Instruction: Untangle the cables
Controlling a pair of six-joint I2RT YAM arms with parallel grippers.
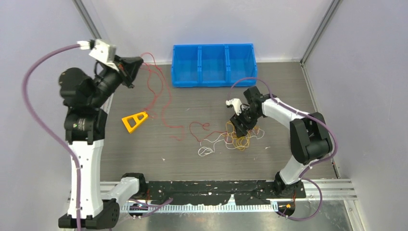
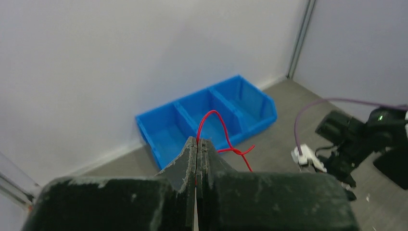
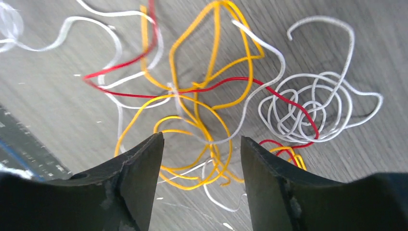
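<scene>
Grips a red cable (image 2: 212, 116) in the clenched left pincer (image 2: 197, 142), raised at the back left above the counter (image 1: 288, 96), letting the strand trail down and across toward the middle. Holds the right pincer (image 3: 202, 140) released, jaws spread, low over the cables (image 1: 232, 140), a loose knot of red, yellow-orange and white strands lying right of centre, in front of a blue bin (image 1: 212, 65) and well apart from a yellow triangle (image 1: 134, 121).

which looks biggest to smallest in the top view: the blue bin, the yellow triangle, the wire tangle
1. blue bin
2. wire tangle, loosely spread, so its outline is rough
3. yellow triangle
</scene>
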